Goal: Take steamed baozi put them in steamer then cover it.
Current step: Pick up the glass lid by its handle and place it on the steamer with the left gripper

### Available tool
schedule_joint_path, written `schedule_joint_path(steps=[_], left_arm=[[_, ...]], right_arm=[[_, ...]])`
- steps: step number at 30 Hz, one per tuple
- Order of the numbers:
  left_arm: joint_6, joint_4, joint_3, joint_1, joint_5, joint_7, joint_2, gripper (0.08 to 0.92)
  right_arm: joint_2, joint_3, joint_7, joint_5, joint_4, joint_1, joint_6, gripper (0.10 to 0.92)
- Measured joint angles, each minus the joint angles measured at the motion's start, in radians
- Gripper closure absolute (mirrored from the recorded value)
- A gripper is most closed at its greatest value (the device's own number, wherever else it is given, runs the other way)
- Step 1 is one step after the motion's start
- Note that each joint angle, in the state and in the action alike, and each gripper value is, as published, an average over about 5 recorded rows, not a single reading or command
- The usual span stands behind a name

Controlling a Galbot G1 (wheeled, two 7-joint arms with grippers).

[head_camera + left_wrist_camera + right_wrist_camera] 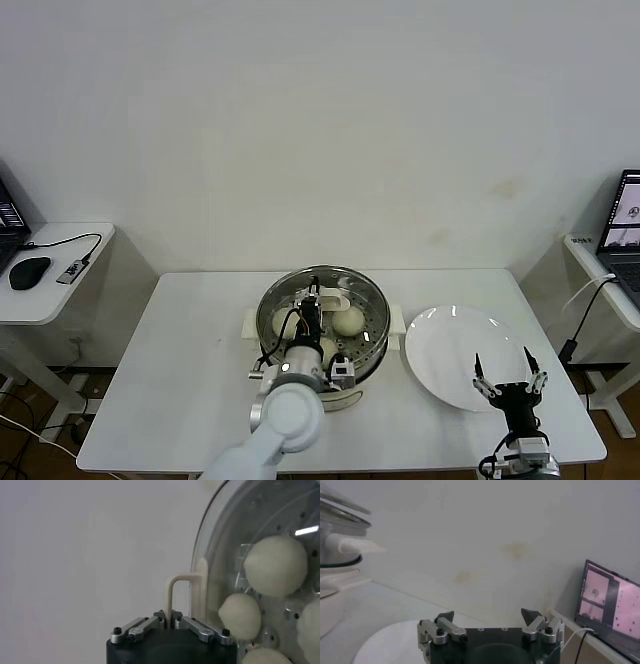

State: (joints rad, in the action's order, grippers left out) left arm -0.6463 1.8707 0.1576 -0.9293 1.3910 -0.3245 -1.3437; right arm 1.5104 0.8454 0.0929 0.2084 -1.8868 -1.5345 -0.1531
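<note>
The steel steamer stands mid-table with the glass cover over it; whether the cover rests fully on the rim I cannot tell. Through the glass I see cream-white baozi on the perforated tray. My left gripper is above the steamer's centre, shut on the cover's cream bar handle. In the left wrist view, that gripper pinches the thin bar, and baozi lie under the glass. My right gripper hangs open and empty over the near part of the white plate.
The right wrist view has the open right gripper, the plate and the steamer's side handle. A side table with a mouse stands at the left. A laptop sits on another at the right.
</note>
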Motion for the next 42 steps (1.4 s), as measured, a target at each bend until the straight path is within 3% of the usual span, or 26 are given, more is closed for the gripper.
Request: schedule_joint_path(steps=[28, 32, 42], left_arm=[[0.030, -0.042, -0.002, -0.014, 0.075, 0.015, -0.031, 0.856], [0.030, -0.035, -0.003, -0.019, 0.074, 0.017, -0.031, 0.784], [0.032, 0.020, -0.008, -0.060, 0.059, 0.033, -0.005, 0.490]], right_arm=[[0.000, -0.008, 0.002, -0.004, 0.006, -0.002, -0.004, 0.203], [-0.001, -0.009, 0.002, -0.004, 0.006, -0.002, -0.004, 0.203], [-0.002, -0.007, 0.003, -0.005, -0.001, -0.012, -0.004, 0.203]])
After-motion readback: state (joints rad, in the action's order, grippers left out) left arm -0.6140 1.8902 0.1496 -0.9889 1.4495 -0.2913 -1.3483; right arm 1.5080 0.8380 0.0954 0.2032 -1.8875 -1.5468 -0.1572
